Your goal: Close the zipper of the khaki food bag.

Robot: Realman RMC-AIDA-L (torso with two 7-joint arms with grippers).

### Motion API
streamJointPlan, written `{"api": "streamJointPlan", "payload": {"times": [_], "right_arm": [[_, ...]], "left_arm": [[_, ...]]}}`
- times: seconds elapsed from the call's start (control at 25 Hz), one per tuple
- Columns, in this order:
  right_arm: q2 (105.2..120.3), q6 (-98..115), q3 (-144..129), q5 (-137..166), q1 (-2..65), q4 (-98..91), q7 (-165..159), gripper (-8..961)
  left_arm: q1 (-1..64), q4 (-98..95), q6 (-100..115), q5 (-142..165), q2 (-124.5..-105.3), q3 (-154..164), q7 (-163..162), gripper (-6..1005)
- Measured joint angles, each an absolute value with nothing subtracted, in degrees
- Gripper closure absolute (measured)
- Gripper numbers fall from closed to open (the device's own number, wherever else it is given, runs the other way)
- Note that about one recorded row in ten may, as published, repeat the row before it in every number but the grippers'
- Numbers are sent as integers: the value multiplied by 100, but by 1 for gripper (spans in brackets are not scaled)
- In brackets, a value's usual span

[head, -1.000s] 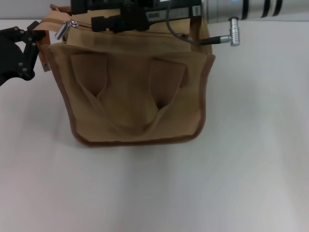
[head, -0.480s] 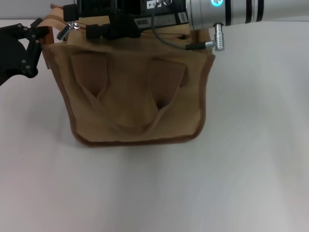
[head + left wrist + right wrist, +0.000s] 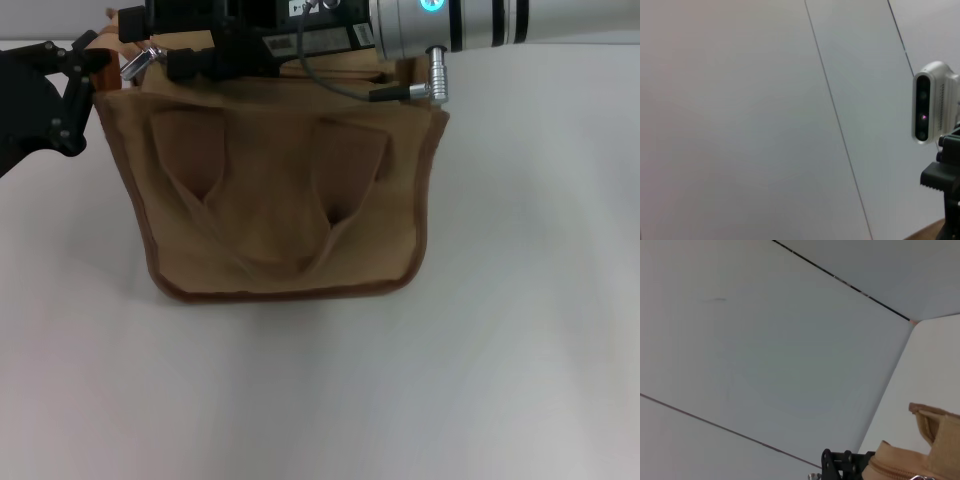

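The khaki food bag (image 3: 285, 200) stands upright on the white bench (image 3: 400, 380), its front pocket and loop handles facing the camera. At its top edge, the silver pull tab of the zipper (image 3: 138, 62) sticks out just beside the right tool (image 3: 190, 62), which reaches in over the bag's top; it is open and does not grip the tab. The left tool (image 3: 75, 65) grips the bag's upper corner, its jaws closed.
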State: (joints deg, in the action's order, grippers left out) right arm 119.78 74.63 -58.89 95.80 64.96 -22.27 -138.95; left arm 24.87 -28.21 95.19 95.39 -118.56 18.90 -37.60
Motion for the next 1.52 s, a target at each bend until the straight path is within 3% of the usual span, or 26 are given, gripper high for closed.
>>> {"api": "streamJointPlan", "payload": {"times": [1.52], "right_arm": [[11972, 7550, -6040, 9194, 6319, -2215, -13578, 167]], "left_arm": [[2707, -2832, 9766, 9523, -11858, 1960, -4217, 950]]}}
